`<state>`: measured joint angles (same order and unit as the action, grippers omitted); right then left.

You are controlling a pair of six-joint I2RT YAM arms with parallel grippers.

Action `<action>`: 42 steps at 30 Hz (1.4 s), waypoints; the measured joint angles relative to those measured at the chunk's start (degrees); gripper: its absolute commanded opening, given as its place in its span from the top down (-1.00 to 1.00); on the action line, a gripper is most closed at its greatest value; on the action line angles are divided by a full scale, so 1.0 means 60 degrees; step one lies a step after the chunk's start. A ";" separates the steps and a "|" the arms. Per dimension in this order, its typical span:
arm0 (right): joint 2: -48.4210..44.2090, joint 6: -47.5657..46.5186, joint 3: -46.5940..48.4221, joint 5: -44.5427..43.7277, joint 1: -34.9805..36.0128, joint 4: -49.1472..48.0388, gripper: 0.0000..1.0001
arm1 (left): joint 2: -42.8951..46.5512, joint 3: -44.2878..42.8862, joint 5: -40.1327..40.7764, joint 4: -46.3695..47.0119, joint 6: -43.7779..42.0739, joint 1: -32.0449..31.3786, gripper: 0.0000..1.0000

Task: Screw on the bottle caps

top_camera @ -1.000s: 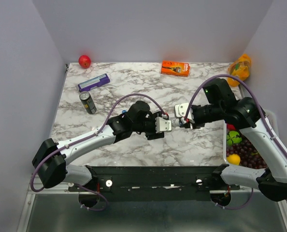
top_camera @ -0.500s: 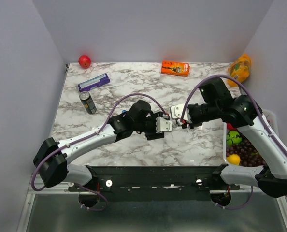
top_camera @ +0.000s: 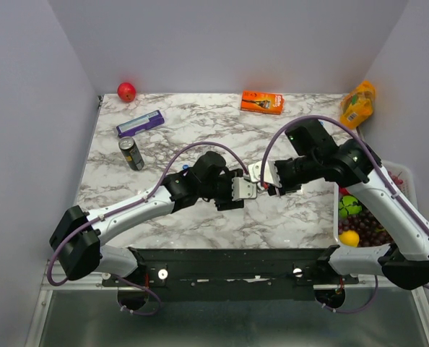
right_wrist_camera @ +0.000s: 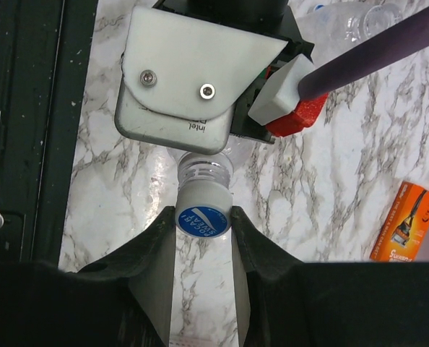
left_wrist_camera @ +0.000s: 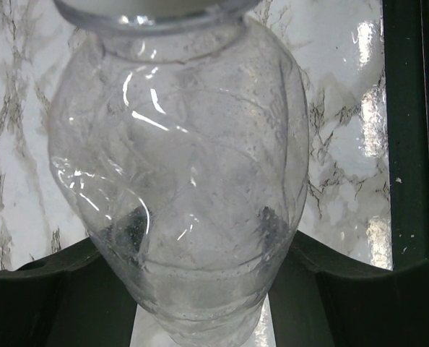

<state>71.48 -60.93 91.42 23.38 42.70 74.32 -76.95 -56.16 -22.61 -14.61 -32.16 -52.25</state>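
Observation:
My left gripper (top_camera: pixel 245 189) is shut on a clear bottle (left_wrist_camera: pixel 178 181), which fills the left wrist view between the two dark fingers (left_wrist_camera: pixel 344 289). The bottle is held tilted above the table, its threaded neck (right_wrist_camera: pixel 205 170) pointing at my right gripper (top_camera: pixel 263 182). In the right wrist view my right gripper (right_wrist_camera: pixel 204 225) is shut on a white-sided bottle cap with a blue top (right_wrist_camera: pixel 204 220). The cap sits on the end of that neck. A second clear bottle (right_wrist_camera: pixel 344 25) lies on the marble behind the left wrist.
A dark can (top_camera: pixel 131 153), a purple box (top_camera: pixel 140 123) and a red apple (top_camera: pixel 126 91) stand at the back left. An orange box (top_camera: pixel 262 101) and an orange bag (top_camera: pixel 358 103) are at the back. A white bin of fruit (top_camera: pixel 362 224) sits at the right edge.
My right arm has turned a little, keeping the cap at the bottle's neck. The left arm has barely moved and both grips are unchanged.

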 measured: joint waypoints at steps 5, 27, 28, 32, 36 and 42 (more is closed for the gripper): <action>0.0087 0.0004 0.0007 -0.0015 0.0000 0.0135 0.36 | 0.0000 0.0076 0.0015 0.0102 0.0011 0.0000 1.00; 0.0627 0.0761 0.0495 0.0029 0.0018 0.0262 0.33 | 0.0015 0.0211 0.0036 0.0568 0.0237 0.0011 1.00; 0.0670 0.0907 0.0517 0.0011 0.0018 0.0248 0.33 | 0.0044 0.0302 0.0073 0.0696 0.0350 0.0011 1.00; 0.1049 0.1814 0.0812 -0.0018 0.0018 0.0204 0.32 | 0.0328 0.0841 0.0229 0.1271 0.0976 0.0047 1.00; 0.1508 0.2834 0.1188 -0.0018 0.0018 0.0200 0.30 | 0.0568 0.1355 0.0430 0.1861 0.1628 0.0069 1.00; 0.1985 0.3883 0.1654 -0.0055 0.0018 0.0291 0.14 | 0.0612 0.1694 0.0455 0.2368 0.2364 0.0069 1.00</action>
<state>83.40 -37.63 101.34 23.05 42.81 76.07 -73.28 -46.00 -19.88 -0.40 -17.98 -51.83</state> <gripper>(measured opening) 0.387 0.677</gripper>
